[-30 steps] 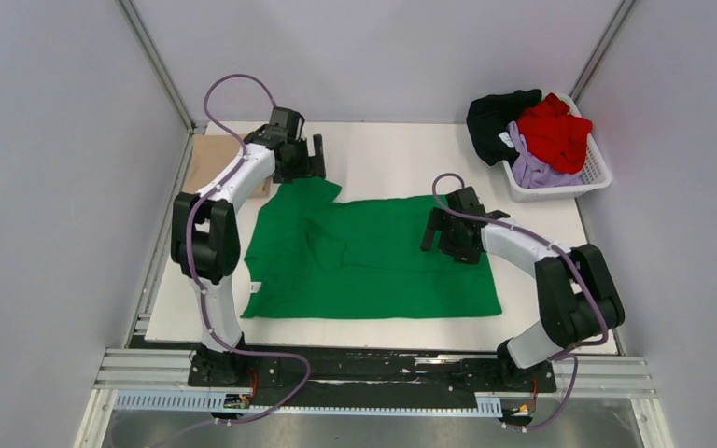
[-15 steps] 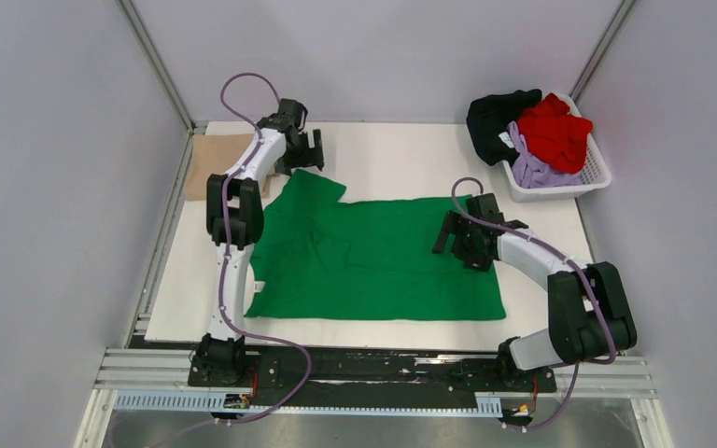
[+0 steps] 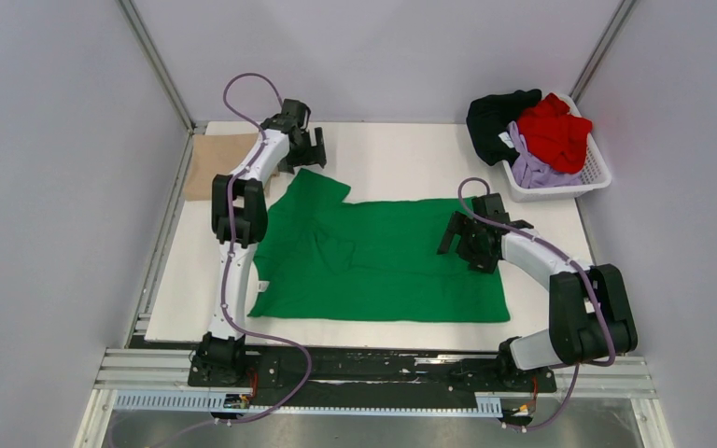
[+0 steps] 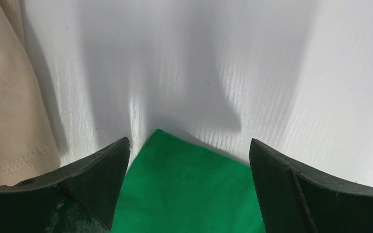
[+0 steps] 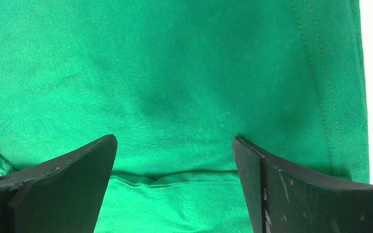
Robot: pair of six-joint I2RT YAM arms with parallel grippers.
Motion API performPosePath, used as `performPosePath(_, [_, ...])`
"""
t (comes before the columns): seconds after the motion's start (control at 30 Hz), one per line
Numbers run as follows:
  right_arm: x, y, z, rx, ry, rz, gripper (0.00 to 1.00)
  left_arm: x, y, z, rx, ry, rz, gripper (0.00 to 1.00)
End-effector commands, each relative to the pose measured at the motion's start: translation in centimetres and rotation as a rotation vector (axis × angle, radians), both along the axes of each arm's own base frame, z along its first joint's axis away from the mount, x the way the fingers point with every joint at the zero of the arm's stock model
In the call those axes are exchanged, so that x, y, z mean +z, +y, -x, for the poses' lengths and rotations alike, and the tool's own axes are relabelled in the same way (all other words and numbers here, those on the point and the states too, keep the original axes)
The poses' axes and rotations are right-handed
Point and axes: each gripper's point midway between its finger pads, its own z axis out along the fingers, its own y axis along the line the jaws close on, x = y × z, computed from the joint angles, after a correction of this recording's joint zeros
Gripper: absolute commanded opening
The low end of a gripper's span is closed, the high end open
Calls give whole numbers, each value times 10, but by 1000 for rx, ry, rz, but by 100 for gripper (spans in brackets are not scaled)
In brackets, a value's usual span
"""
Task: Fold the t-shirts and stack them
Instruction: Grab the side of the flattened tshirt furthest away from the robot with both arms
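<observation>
A bright green t-shirt [image 3: 383, 261] lies spread flat on the white table [image 3: 401, 154], with a small rumple left of its middle. My left gripper [image 3: 306, 152] is open at the shirt's far left sleeve corner. In the left wrist view the green corner [image 4: 189, 194] lies between the open gripper [image 4: 189, 141] fingers, touching neither. My right gripper [image 3: 465, 245] is open low over the shirt's right part. Between its jaws [image 5: 175, 138] lies a folded edge of green cloth [image 5: 175, 73]. A tan t-shirt [image 3: 207, 163] lies folded at the far left.
A white plastic basket [image 3: 560, 191] at the back right holds a black shirt [image 3: 495, 117], a red shirt [image 3: 555, 126] and a lavender shirt [image 3: 532, 168]. The tan cloth [image 4: 9, 107] lies just left of my left fingers. Grey walls close in both sides.
The left arm has stretched out straighter, its gripper staying at the sleeve corner. The right gripper has moved slightly right. The shirt has shifted slightly right. Both grippers stay open.
</observation>
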Motion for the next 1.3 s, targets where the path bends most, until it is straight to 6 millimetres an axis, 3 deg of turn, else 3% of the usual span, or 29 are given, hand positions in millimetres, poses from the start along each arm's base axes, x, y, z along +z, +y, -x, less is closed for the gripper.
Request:
performPosePath(0.0, [-15, -20, 26, -7, 99, 78, 100, -18, -1, 5, 6, 48, -2, 98])
performPosePath(0.37, [-13, -19, 26, -1, 82, 73, 100, -36, -15, 28, -98, 108, -156, 61])
performPosePath(0.53, [-11, -19, 26, -1, 67, 70, 100, -45, -16, 37, -101, 143, -188, 53])
performPosePath(0.8, [-2, -18, 16, -9, 27, 65, 100, -47, -21, 38, -112, 151, -171, 20])
performPosePath(0.93, [19, -13, -8, -18, -45, 43, 100, -30, -27, 28, -129, 95, -144, 0])
performPosePath(1.27, [90, -35, -90, -136, -264, 131, 100, 26, -45, 17, -197, -75, -50, 0])
